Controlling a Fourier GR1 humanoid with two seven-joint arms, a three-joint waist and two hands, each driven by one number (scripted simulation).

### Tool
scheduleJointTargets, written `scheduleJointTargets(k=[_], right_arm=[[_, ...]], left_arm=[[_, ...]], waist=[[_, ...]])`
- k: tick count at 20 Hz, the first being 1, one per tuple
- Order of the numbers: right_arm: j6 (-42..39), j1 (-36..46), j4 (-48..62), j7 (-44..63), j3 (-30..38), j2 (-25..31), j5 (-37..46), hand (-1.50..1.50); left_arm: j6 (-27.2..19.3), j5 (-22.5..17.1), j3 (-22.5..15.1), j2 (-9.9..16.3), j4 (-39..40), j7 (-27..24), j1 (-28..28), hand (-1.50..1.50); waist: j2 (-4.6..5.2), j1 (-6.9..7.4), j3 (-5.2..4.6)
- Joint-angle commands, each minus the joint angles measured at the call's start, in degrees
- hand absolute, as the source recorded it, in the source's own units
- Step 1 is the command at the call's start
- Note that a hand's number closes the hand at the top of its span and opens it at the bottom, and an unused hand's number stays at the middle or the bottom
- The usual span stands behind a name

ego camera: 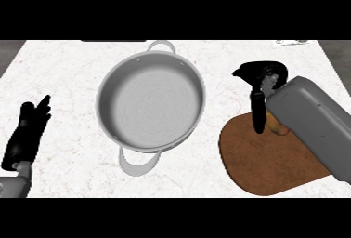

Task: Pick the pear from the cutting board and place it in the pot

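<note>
The pear [277, 127] shows as a small yellow-brown patch on the upper edge of the brown cutting board [267, 162], mostly hidden under my right forearm. My right hand [259, 76] hangs above the board's far edge. Its fingers [258, 114] point straight down along the pear's left side, and the hand is open. The grey pot [151, 100] stands left of the board with nothing inside and a handle at its far and near ends. My left hand [26, 132] rests open at the left edge, fingers up, well away from the pot.
The white marble counter [61, 65] runs around the pot and board. A narrow strip of counter separates the pot's right rim from the cutting board. A small pale object [295, 42] sits at the far right corner.
</note>
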State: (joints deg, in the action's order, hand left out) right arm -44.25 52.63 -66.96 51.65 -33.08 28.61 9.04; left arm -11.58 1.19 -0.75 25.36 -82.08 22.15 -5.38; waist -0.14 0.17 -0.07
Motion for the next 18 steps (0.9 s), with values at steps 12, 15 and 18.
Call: scheduleJointTargets(k=[12,15,18], right_arm=[[-2.51,-4.39,6.25,-1.39,1.33,-1.52,10.89,-1.50],[-0.95,-6.39,7.57,-4.37,1.94,-3.11,15.02,-1.50],[0.27,-8.70,6.15,-6.69,2.18,-3.63,18.67,-1.50]], left_arm=[[0.41,3.09,0.64,-4.28,4.66,-5.48,0.39,0.00],[4.69,0.34,4.44,-0.54,1.98,-2.37,0.81,0.00],[3.83,1.88,4.16,-1.89,2.90,0.27,-3.66,0.00]], waist=[[0.31,0.17,0.05],[0.25,0.40,0.08],[0.24,0.07,0.08]])
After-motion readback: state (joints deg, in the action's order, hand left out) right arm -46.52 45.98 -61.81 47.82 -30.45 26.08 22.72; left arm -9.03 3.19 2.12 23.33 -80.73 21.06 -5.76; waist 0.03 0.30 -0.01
